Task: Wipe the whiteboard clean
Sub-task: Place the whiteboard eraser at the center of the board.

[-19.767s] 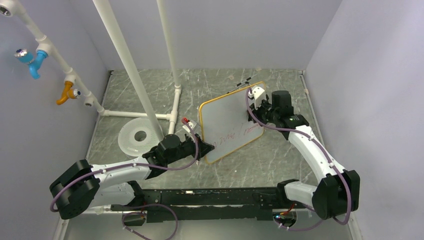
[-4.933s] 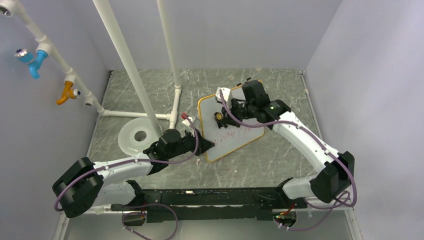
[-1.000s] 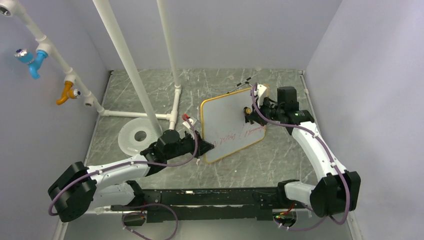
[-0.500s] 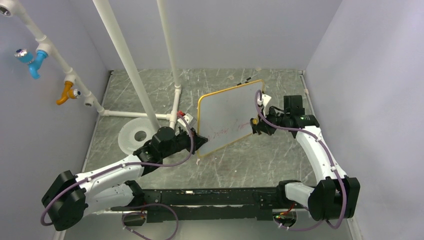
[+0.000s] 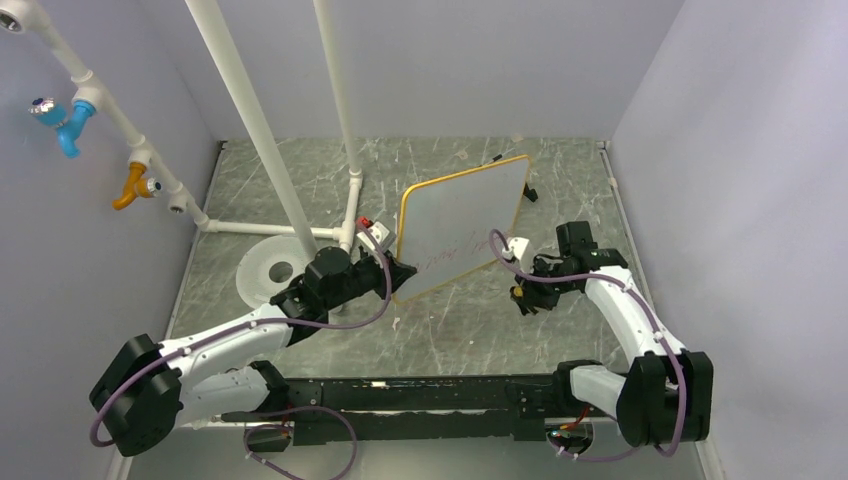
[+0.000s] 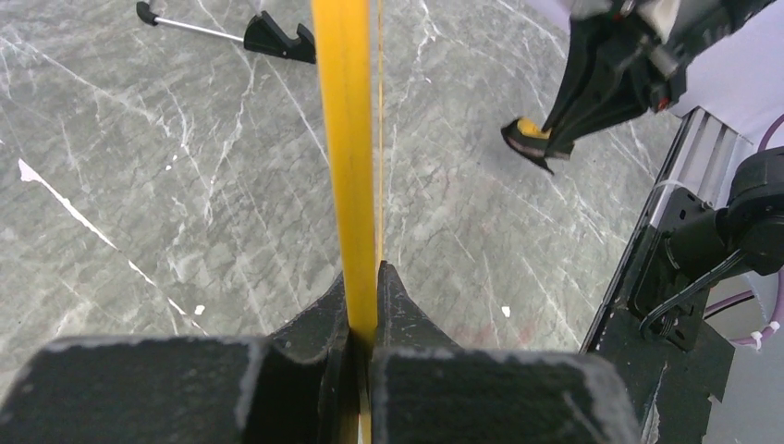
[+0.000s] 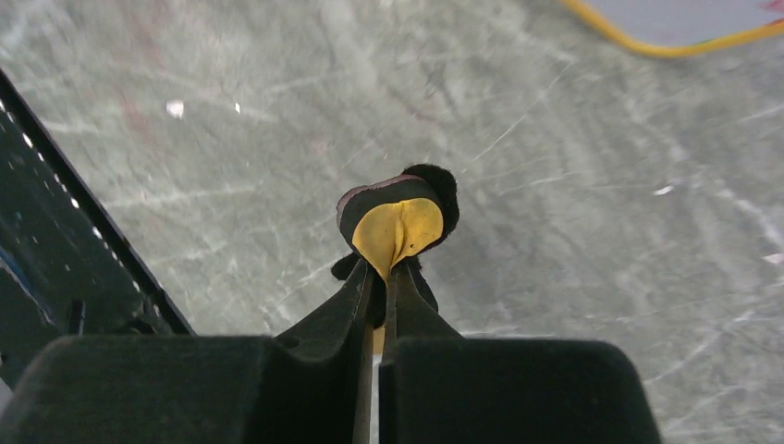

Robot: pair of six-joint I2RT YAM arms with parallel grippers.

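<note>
One whiteboard (image 5: 463,225) edge in left hand (image 6: 362,282), eraser (image 7: 398,227) in right hand (image 7: 379,282)

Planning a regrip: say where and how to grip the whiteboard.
Take the whiteboard by its orange frame, edge-on at the near-left corner, one finger on each face. It is flat, thin and tilted up, so only the rim fits; the left gripper clamps it there.

Faint red scrawl (image 5: 445,257) on whiteboard (image 5: 470,205), illegible, no readable text
</note>
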